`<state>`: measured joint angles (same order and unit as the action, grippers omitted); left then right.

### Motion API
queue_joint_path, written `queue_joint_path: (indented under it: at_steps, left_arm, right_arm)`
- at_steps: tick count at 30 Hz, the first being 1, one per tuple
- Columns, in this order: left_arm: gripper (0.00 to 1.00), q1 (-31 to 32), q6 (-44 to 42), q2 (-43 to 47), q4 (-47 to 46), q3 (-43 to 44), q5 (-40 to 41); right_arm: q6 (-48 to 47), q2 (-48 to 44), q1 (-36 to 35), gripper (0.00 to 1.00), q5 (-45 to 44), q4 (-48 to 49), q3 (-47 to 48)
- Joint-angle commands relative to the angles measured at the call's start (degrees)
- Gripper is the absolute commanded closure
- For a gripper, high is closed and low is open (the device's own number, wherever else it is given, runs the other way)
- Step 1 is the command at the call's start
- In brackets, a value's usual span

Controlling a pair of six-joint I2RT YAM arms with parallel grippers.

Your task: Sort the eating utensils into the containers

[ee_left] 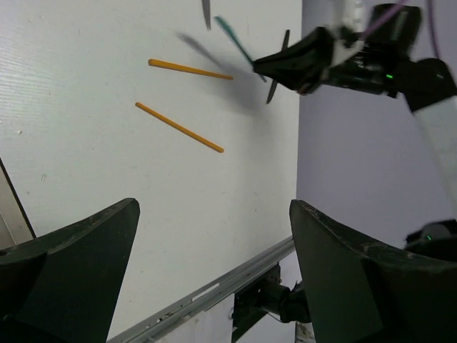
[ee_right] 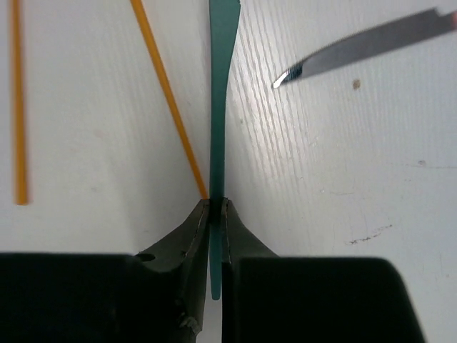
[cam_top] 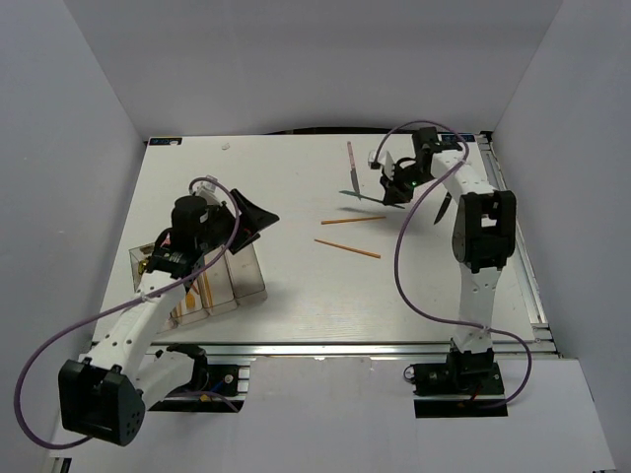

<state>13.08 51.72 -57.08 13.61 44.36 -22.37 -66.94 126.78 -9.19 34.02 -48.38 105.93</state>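
Note:
My right gripper (cam_top: 386, 187) is shut on a teal plastic utensil (cam_top: 363, 195) and holds it above the table at the back right; in the right wrist view the teal handle (ee_right: 219, 107) runs straight out from between the pads (ee_right: 216, 204). Two thin orange sticks (cam_top: 352, 220) (cam_top: 347, 248) lie mid-table. A grey-bladed knife with a pink handle (cam_top: 350, 163) lies behind them. A dark-bladed knife (cam_top: 443, 206) lies right of the right gripper. My left gripper (cam_top: 251, 217) is open and empty over the clear bins (cam_top: 242, 271), which hold orange pieces (cam_top: 204, 292).
White walls enclose the table on three sides. A metal rail (cam_top: 345, 347) runs along the near edge. The left wrist view shows both orange sticks (ee_left: 189, 68) (ee_left: 178, 126), the right gripper (ee_left: 300, 61) and its teal utensil (ee_left: 234, 37).

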Motion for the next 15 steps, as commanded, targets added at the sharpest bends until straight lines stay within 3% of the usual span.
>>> queue_joint_path:
  at_steps: [1, 2, 5, 8, 13, 15]
  left_arm:
    - [0.04, 2.6, 2.9, -1.6, -4.4, 1.4, 5.1]
    - [0.05, 3.2, 3.3, -3.2, -5.5, 1.2, 5.8]
    - [0.14, 5.2, 5.5, -7.6, -9.1, 2.0, 7.3]
    - [0.22, 7.1, 6.7, -12.2, -9.7, 4.9, 8.8]
    - [0.25, 8.2, 7.8, -15.2, -9.4, 7.1, 13.3]
    - [0.25, 8.5, 7.8, -15.6, -9.1, 7.7, 13.7]
  right_arm:
    - [9.3, -7.3, -1.5, 1.00, 10.6, -3.3, 0.3]
    - [16.0, -8.1, -2.5, 1.00, 12.1, -2.3, 0.2]
    - [23.1, -9.4, -7.5, 1.00, 15.2, -1.0, 0.1]
    - [38.7, -11.5, -13.8, 1.00, 15.4, 5.6, -2.8]
    - [56.2, -15.1, -21.7, 1.00, 15.6, 18.8, -9.0]
    - [58.8, -15.4, -24.4, 1.00, 14.1, 21.7, -9.1]
